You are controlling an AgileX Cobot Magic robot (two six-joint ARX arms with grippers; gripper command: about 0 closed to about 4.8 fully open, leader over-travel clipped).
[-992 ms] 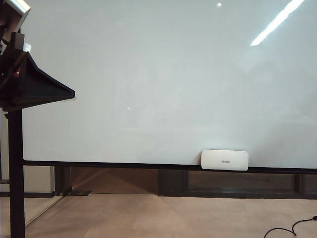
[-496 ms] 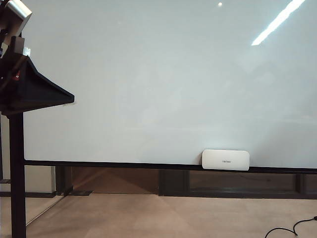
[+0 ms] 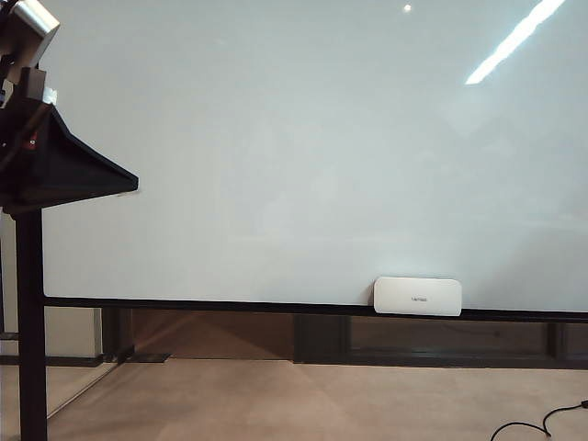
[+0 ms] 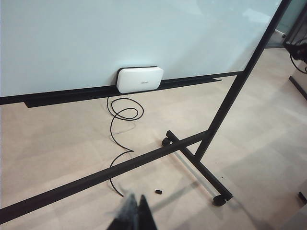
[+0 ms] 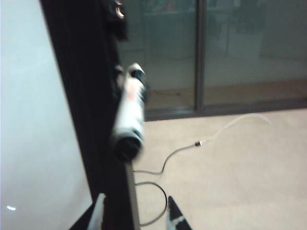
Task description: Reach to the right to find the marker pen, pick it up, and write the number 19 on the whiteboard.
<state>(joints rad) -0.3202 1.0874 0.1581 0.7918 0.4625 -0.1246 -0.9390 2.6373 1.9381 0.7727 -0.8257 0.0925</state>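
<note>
Right gripper (image 5: 136,213) has its fingers apart, holding nothing, near the blurry marker pen (image 5: 129,127) beside the whiteboard (image 5: 33,120). Left gripper (image 4: 135,215) looks closed.

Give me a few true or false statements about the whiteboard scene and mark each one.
1. The whiteboard has no writing on it. True.
2. A white block sits on the board's bottom ledge. True.
3. The right tool is clamped on the marker pen. False: its fingers stand apart with the blurred pen beyond them, not held.
4. A black cable lies on the floor under the board. True.
5. The left tool holds the white block. False: only its tips show, far from the block.
</note>
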